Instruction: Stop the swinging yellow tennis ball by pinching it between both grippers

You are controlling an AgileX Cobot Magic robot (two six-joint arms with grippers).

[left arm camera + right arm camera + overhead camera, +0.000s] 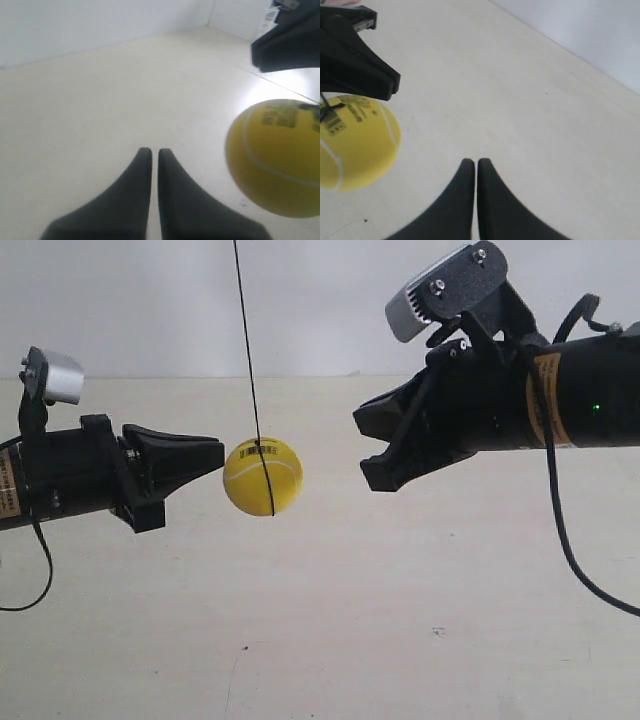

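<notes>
the yellow tennis ball hangs on a black string above the bench, between both hands. left hand, narrowed to a slit, is just beside it; right hand, equally narrow, stands apart.

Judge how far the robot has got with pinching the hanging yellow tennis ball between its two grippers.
Done: the left gripper is about level with the yellow tennis ball, the right one higher, both with jaws closed, facing each other. In hand: the left gripper sits right beside the ball; whether it touches cannot be told. Left: the right gripper is clearly apart from the ball, so no pinch yet; that gap has to close.
</notes>
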